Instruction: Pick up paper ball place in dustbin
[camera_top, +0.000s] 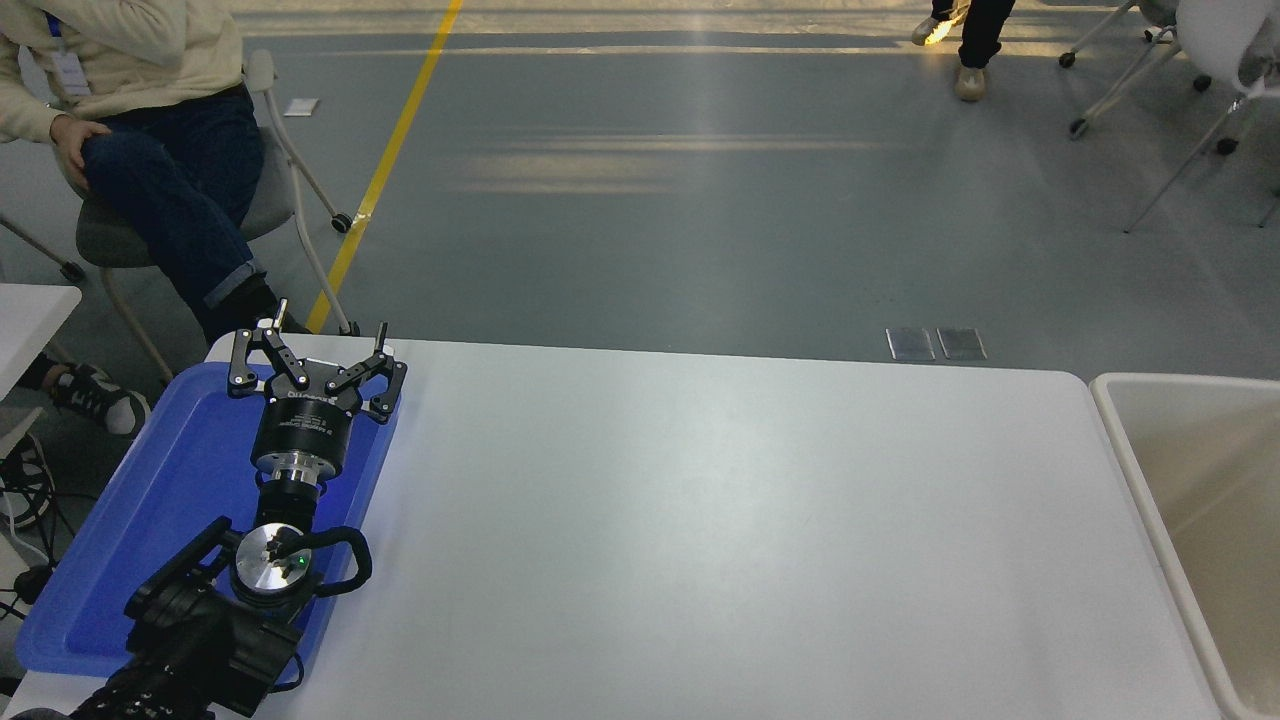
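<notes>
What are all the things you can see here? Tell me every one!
Flat blue plastic tray: one, blue, table's left end, under the left arm.
White table: one, white, fills the lower picture.
Cream-beige plastic dustbin: one, cream with a white rim, right edge, cut off by the frame.
Paper ball: none visible.
Seated person: one, cream top and dark jeans, on a grey chair, top left.
Walking person's legs: one pair, dark trousers, top right.
White chairs: white, top right corner.
Yellow floor line: one, yellow, upper left.
Left gripper: one, black, open, above the tray's far end.
Right gripper: not in view.

Left gripper (318, 345) hangs spread wide over the blue tray (160, 500) (table's left end); dustbin (1190, 480) at the right edge.
</notes>
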